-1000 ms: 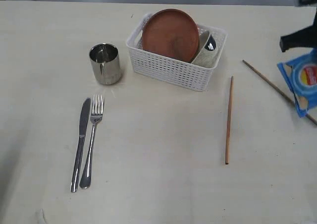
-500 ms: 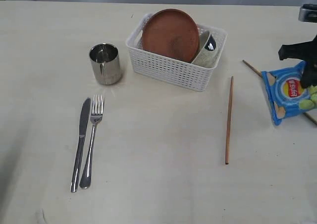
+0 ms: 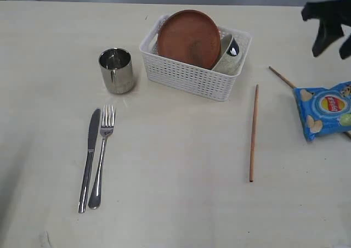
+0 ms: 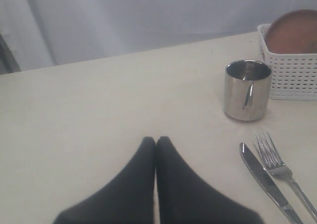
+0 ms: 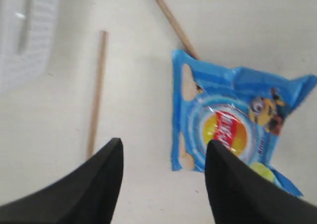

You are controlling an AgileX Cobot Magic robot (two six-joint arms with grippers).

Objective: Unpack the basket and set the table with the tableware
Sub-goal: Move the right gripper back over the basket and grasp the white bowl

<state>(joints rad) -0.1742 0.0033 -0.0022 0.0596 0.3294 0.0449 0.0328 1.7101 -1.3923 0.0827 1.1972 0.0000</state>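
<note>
The right gripper [image 3: 333,49] hangs spread and empty over the blue crisp packet [image 3: 324,111], the white basket [image 3: 186,75] with plate [image 3: 188,38] and bowl [image 3: 229,61] well aside of it, while the left gripper [image 4: 156,143], pressed closed, is raised well away from the steel cup [image 4: 246,90].

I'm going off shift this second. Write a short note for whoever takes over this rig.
Left gripper: shut, empty, facing the cup.
Right gripper: open, empty, raised near the crisp packet.
Out on the table: cup, knife, fork, a free chopstick, and a second chopstick partly under the packet.
In the basket: plate on edge, bowl.
Left: take out plate and bowl, free the covered chopstick, and pair the two.
</note>
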